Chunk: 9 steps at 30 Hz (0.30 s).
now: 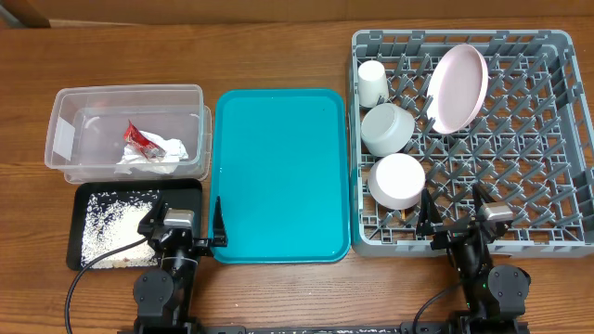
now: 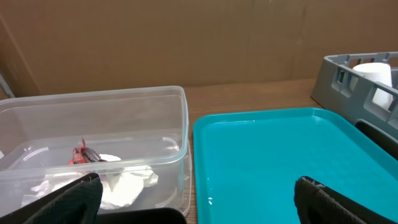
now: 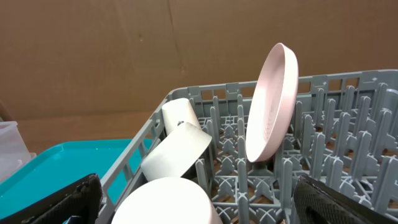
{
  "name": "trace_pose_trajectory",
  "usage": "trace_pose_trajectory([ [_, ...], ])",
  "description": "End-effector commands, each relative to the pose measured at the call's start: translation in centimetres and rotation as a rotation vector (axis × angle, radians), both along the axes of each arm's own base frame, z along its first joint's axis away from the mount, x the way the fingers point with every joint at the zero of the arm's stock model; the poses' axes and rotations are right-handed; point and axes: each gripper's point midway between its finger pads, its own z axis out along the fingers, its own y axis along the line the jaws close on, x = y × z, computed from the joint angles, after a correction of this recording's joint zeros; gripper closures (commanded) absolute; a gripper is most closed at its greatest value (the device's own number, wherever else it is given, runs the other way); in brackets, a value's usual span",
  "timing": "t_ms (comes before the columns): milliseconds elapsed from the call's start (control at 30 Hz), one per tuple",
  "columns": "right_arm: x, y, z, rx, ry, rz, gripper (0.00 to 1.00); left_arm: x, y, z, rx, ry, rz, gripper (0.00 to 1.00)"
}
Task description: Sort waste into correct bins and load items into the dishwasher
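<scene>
Judging by how things lie, the sorting and loading look all but finished, and the step in hand is a last check. The left gripper (image 1: 186, 232) sits at the near edge of the table (image 1: 278, 37), jaws spread wide and empty, over the gap between the black tray (image 1: 193, 187) and the teal tray (image 1: 278, 176). The right gripper (image 1: 453, 221) hangs at the near edge of the rack (image 1: 557, 186), equally wide and empty. The napkin (image 1: 156, 153) and the red wrapper (image 1: 137, 137) lie together in the clear tub (image 1: 65, 102) towards the far left corner. The rice (image 1: 107, 227) is spread in the black tray just in front of it. In the rack's left part the cup (image 1: 373, 82) is at the far corner, two bowls (image 1: 387, 128) (image 1: 397, 180) sit in front of it, and the pink plate (image 1: 457, 88) stands tilted on edge between the pegs. The chopsticks cannot be made out anywhere, so the next move probably calls for finding them. If they are already loaded, the arms have nothing left to pick up, since the teal tray in the middle is bare. The table is brown wood grain, and a plain cardboard wall (image 2: 186, 37) closes off the far side.
</scene>
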Motion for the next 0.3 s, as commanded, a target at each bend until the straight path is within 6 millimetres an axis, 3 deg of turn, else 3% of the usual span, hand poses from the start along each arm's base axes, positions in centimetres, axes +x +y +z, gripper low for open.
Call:
trace_pose_trajectory([
  [0, -0.01, 0.03, -0.19, 0.003, -0.003, 0.003, 0.00, -0.04, -0.03, 0.04, 0.019, -0.007, -0.001, 0.00],
  [267, -0.01, 0.03, -0.18, 0.003, -0.004, 0.003, 0.00, -0.04, -0.03, 0.05, 0.019, -0.008, -0.001, 0.00],
])
